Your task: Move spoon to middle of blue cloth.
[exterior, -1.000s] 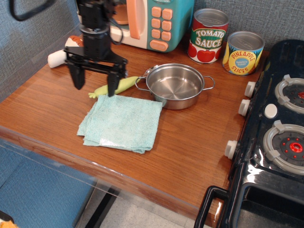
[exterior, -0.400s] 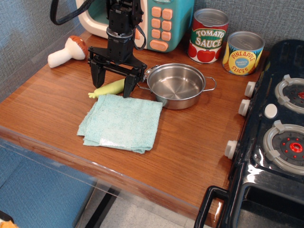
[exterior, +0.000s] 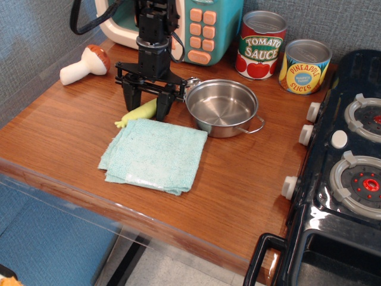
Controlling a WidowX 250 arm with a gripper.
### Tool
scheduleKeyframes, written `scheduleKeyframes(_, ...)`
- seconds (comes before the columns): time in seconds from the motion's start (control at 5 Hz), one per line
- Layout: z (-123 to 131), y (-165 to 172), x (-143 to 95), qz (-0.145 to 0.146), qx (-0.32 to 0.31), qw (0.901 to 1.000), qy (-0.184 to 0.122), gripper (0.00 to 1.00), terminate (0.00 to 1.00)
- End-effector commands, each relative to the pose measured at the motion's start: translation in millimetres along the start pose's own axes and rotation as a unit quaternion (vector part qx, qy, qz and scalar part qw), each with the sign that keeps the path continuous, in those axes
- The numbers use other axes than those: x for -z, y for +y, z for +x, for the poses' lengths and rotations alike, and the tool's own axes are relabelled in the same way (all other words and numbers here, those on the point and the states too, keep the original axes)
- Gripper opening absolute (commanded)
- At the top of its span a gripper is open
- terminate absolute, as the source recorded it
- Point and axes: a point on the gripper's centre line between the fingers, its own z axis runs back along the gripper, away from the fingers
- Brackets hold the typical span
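Observation:
The spoon (exterior: 140, 111) lies on the wooden table just behind the blue cloth's far edge; its pale yellow-green handle shows and its metal bowl is hidden. The blue cloth (exterior: 155, 155), a folded aqua towel, lies flat at the table's front middle. My black gripper (exterior: 146, 105) is open and points down, its two fingers straddling the spoon's handle, low over the table. Its right finger stands close to the steel pot's left handle.
A steel two-handled pot (exterior: 222, 107) sits right of the gripper. A white mushroom toy (exterior: 83, 64) lies at the back left. A toy microwave (exterior: 196, 27), a tomato sauce can (exterior: 261, 44) and a pineapple can (exterior: 304, 65) stand behind. A toy stove (exterior: 345, 161) is at right.
The gripper has moved right from the table's left side and come down around the spoon's handle. The pot has turned and shifted a little. The cloth's far right corner has shifted slightly.

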Motion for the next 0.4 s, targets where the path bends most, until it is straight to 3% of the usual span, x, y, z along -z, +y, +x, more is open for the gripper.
scheduleKeyframes(0.0, 5, 24, -27, -0.004, -0.015, 0.9992, -0.038, 0.0, 0.0)
scheduleKeyframes(0.2, 9, 51, -56, 0.021, -0.029, 0.9967, -0.073, 0.0, 0.0)
